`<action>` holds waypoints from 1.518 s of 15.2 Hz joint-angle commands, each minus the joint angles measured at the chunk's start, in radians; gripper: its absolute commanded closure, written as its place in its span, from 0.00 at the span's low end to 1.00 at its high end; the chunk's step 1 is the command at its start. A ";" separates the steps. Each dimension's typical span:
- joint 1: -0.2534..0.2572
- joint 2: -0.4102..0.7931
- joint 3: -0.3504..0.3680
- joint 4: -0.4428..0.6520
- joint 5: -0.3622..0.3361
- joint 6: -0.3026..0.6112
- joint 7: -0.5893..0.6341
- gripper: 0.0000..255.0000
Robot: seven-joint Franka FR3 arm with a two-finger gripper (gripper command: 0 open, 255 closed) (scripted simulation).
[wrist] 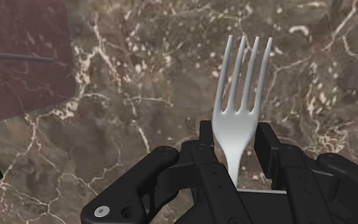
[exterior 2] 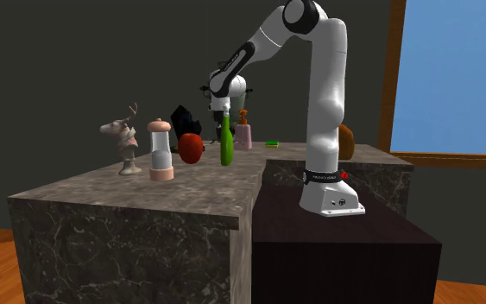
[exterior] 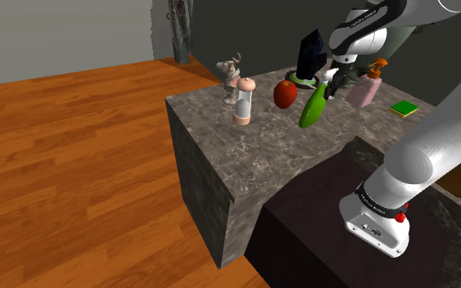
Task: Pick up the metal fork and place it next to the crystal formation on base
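Counter (wrist: 139,76) is lying below; gripper (wrist: 236,145) is clamping fork (wrist: 240,108) at neck, tines toward twelve o'clock, for carrying to crystal (exterior: 310,51).

Pale 4-tined fork (wrist: 240,111) clasped in the jaws, black crystal (exterior: 311,51) upright on counter (exterior: 253,151)

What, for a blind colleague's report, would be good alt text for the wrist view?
The black tool clasps a pale fork by its handle, its four tines pointing away from the tool, over a dark, white-veined stone surface.
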 commanded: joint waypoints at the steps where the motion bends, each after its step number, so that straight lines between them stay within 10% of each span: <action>1: -0.001 0.019 -0.001 -0.009 0.009 0.028 -0.007 1.00; 14: -0.003 0.067 -0.001 -0.030 0.033 0.092 -0.023 1.00; 15: -0.003 0.067 -0.001 -0.030 0.033 0.092 -0.023 0.00; 23: 0.002 -0.001 0.000 0.012 0.001 -0.012 0.002 0.00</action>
